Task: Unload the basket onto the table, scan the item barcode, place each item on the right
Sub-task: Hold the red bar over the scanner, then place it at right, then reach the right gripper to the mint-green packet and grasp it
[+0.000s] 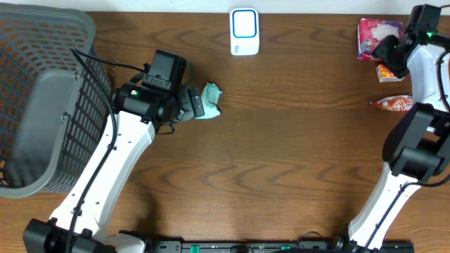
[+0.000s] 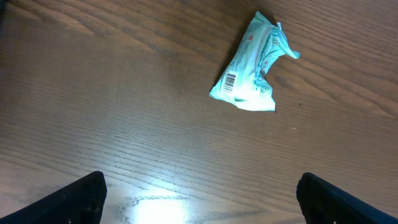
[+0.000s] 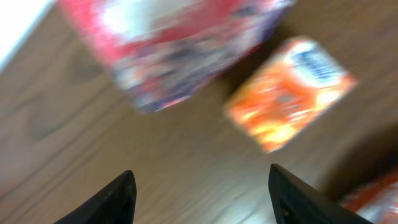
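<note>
Left end effector (image 2: 202,208): jaws wide apart, empty, low over the desk (image 2: 93,93), just left of the teal packet (image 2: 252,71). Packet lying flat, left of centre, barcode (image 2: 231,81) face up, nearer than the white scanner (image 1: 245,31) at the far edge. Right end effector (image 3: 202,199): parted, gripping nothing, at far right above a blurred red bag (image 3: 174,43) and orange pack (image 3: 289,93). Grey basket (image 1: 42,105) at far left.
</note>
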{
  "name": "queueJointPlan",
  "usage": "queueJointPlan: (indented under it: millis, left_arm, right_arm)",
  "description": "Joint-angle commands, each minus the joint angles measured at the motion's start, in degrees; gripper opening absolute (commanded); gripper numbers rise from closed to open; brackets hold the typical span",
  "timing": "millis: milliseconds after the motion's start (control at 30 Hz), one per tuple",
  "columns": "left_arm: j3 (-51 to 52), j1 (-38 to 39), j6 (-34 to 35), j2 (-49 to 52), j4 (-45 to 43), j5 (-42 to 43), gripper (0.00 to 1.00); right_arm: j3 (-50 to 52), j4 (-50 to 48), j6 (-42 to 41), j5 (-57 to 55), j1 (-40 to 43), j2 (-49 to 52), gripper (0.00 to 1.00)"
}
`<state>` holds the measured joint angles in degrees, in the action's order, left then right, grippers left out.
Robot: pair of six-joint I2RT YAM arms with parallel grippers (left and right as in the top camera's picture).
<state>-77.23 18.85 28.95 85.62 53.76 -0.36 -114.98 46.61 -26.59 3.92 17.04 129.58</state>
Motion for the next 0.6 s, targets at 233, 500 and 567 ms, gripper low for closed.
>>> queueJointPlan:
  millis: [233, 500, 567]
  left_arm:
    - [0.2, -0.2, 0.7, 0.2, 0.2, -0.5, 0.98]
    - [0.2, -0.2, 0.7, 0.2, 0.2, -0.5, 0.98]
    - [0.2, -0.2, 0.7, 0.2, 0.2, -0.5, 0.98]
  right_arm:
    - [0.5, 5.2, 9.7, 35.1, -14.6, -6.4, 0.81]
    - [0.7, 4.3, 4.6, 22.9, -32.6, -1.4, 0.86]
    - [0.7, 2.3, 2.5, 22.9, -35.8, 0.9, 0.86]
